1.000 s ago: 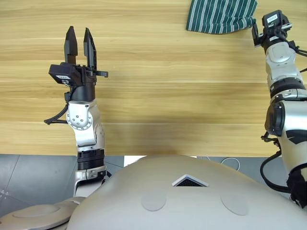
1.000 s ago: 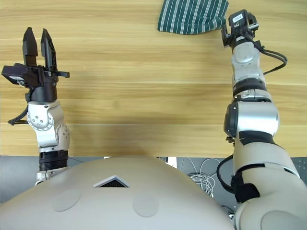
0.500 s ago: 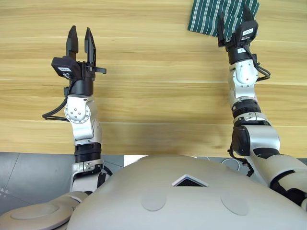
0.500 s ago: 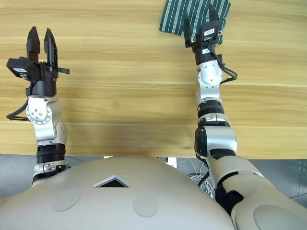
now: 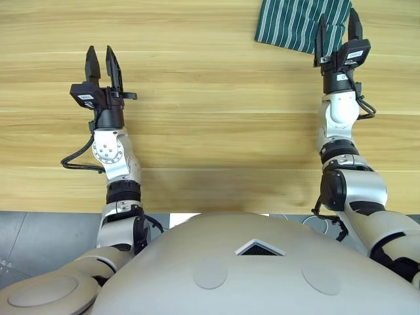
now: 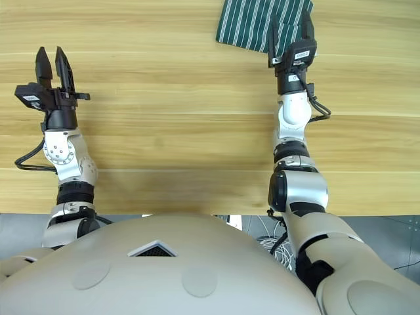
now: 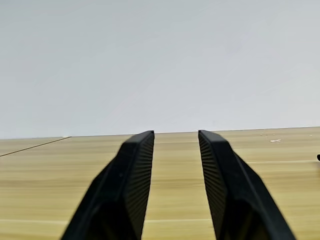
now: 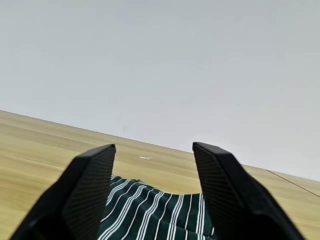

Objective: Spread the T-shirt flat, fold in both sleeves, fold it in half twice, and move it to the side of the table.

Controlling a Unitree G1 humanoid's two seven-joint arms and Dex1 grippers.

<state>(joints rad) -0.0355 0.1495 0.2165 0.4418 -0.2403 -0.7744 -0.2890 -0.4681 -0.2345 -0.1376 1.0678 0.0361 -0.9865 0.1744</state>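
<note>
T-shirt (image 5: 292,23), green with white stripes, is seen as a compact folded bundle at the upper right of the left eye frame, cut off by the top edge and lying on the wooden table (image 5: 210,131). At the left of the frame the left gripper (image 5: 99,58) is held above bare wood, well apart from the cloth. Its fingers (image 7: 135,180) are parted by a narrow gap with nothing between them. Since a second ago it has been shifted only slightly toward the left edge. At the upper right the right gripper (image 5: 338,23) is found over the near right corner of the bundle, fingers partly open and nothing pinched; striped fabric is seen beyond them in the right wrist view. A second ago this gripper was placed off the bundle's right edge, and it has since been swung in over the cloth. The cloth is not touched. The bundle itself has barely been shifted. From this it is judged that the folding is finished and the shirt already lies at the table's side, or that a last nudge is being lined up.
</note>
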